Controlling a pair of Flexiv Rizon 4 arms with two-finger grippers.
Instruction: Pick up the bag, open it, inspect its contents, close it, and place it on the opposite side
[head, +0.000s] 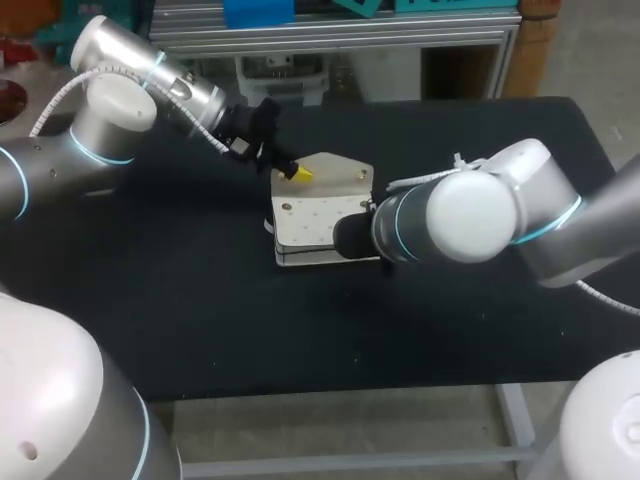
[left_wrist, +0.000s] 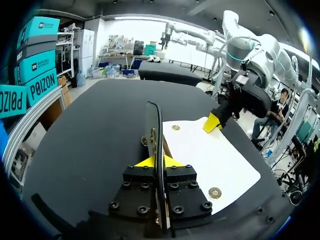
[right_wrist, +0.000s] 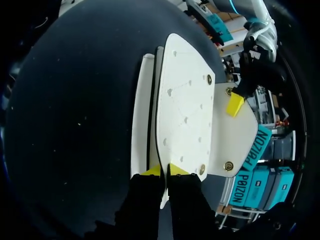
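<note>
The white bag (head: 318, 222) lies in the middle of the black table (head: 180, 300), its flap (head: 338, 172) turned back toward the far side. My left gripper (head: 300, 173) is shut on the flap's thin edge (left_wrist: 156, 131), which stands upright between its yellow tips (left_wrist: 159, 161). My right gripper (right_wrist: 164, 171) is shut on the rim of the bag's front panel (right_wrist: 182, 110), lifted slightly off the layer below (right_wrist: 141, 115). In the head view my right arm (head: 460, 215) hides those fingers. The front panel (left_wrist: 210, 160) with brass snaps lies beside the left gripper.
Bare black tabletop surrounds the bag on all sides. The table's front edge (head: 330, 392) runs below my right arm. My left arm (head: 120, 110) comes in over the far left corner.
</note>
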